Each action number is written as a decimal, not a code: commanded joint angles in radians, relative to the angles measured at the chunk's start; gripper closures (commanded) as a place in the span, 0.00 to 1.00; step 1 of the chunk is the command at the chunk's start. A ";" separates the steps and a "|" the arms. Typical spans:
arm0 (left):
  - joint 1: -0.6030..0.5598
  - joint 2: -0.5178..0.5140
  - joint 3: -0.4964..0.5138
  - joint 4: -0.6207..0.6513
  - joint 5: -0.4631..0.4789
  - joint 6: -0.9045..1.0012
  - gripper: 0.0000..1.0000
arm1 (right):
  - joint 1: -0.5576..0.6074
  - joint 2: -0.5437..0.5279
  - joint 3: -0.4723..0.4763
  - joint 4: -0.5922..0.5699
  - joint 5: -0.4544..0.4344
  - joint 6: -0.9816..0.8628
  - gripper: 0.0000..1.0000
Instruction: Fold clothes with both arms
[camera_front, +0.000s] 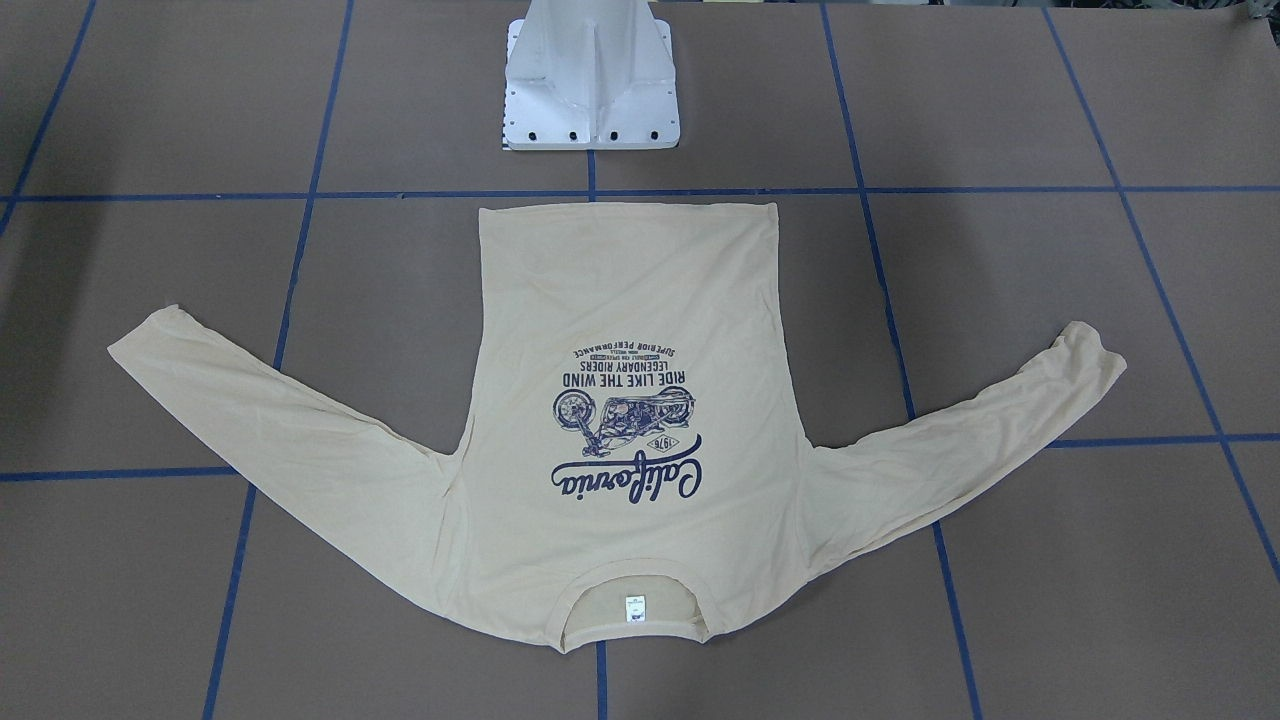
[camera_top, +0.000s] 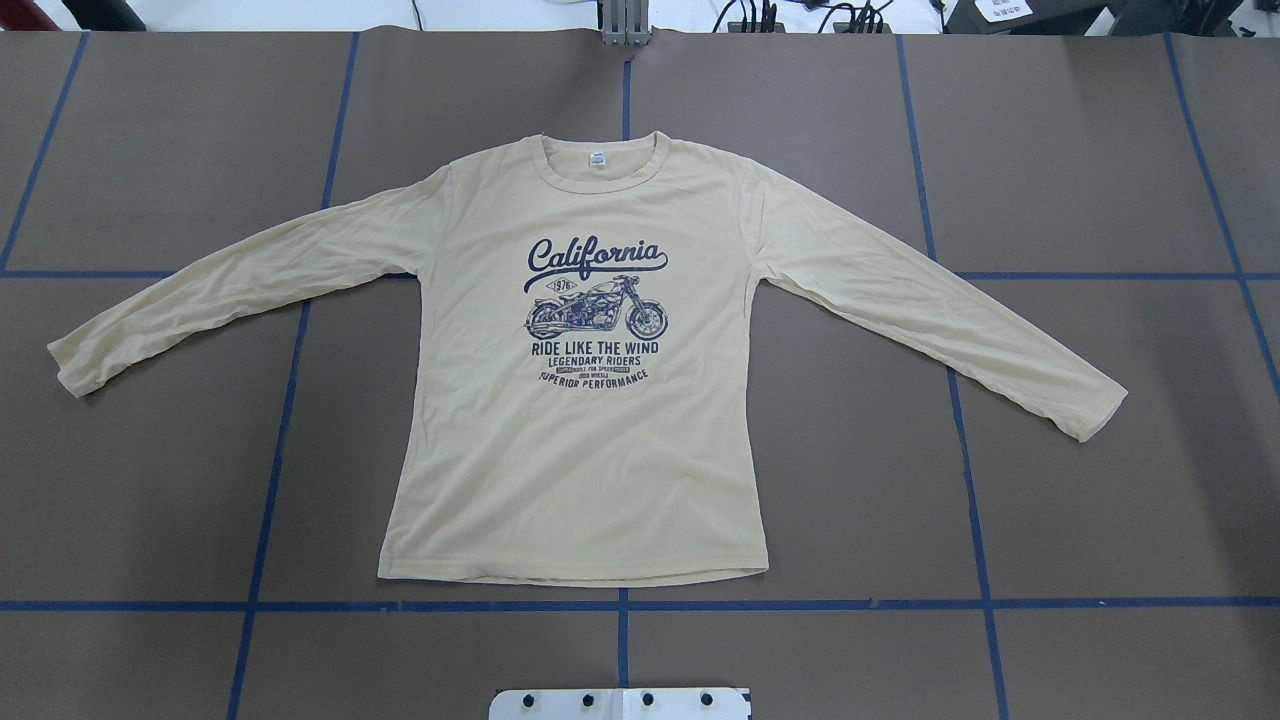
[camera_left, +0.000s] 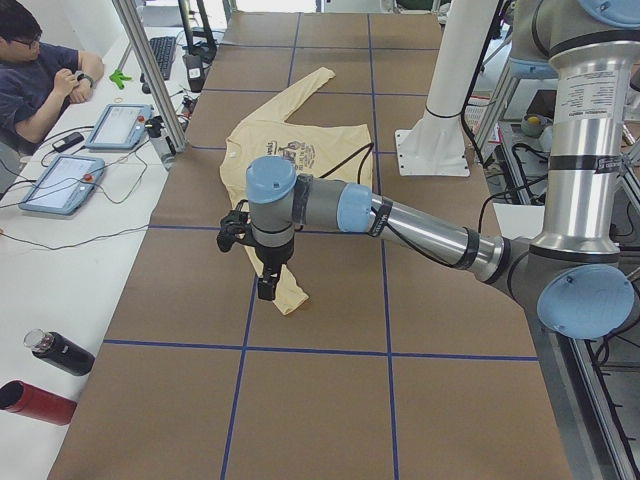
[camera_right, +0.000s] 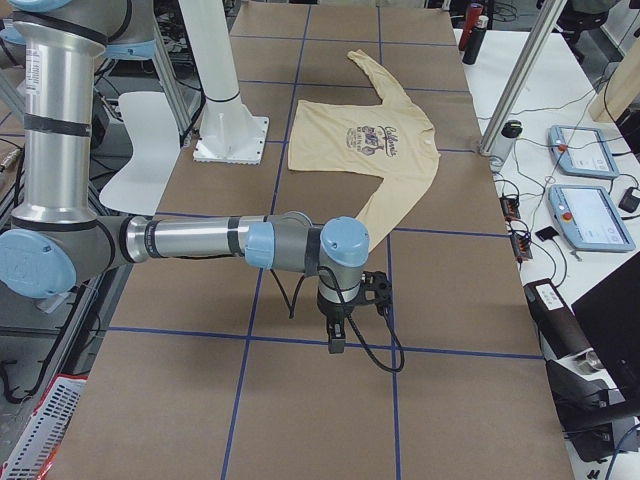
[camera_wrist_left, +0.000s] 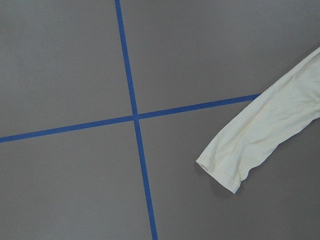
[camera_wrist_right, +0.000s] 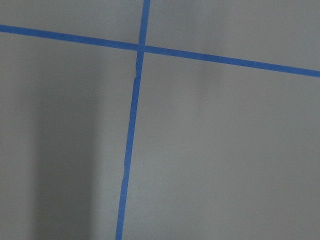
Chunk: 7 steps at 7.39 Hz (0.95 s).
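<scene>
Out in front of the white pedestal (camera_front: 590, 90), the shirt (camera_top: 580, 470) lies flat, print up, hem nearest it, sleeves spread, so I'd say folding hasn't started. The left gripper (camera_left: 266, 288) hangs over one cuff (camera_wrist_left: 225, 170), and the right gripper (camera_right: 337, 340) is clear of the other sleeve. Can't tell if either's fingers are spread. Next, each needs to pinch a cuff. Only containers are a black bottle (camera_left: 60, 352) and a red bottle (camera_left: 35, 402), contents hidden.

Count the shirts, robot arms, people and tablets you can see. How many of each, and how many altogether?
Shirt: 1
Robot arms: 2, the left arm and the right arm
Person: 1
Tablets: 2, the near tablet and the far tablet
Total: 6
</scene>
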 joint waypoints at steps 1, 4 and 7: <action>0.000 0.000 -0.019 0.001 0.000 0.000 0.00 | 0.000 0.000 0.000 0.000 0.000 0.000 0.00; 0.017 -0.006 -0.059 -0.005 0.000 0.000 0.00 | 0.000 0.015 0.011 0.002 0.002 0.002 0.00; 0.021 -0.110 -0.036 -0.011 0.014 -0.009 0.00 | -0.017 0.030 0.034 0.131 0.009 0.009 0.00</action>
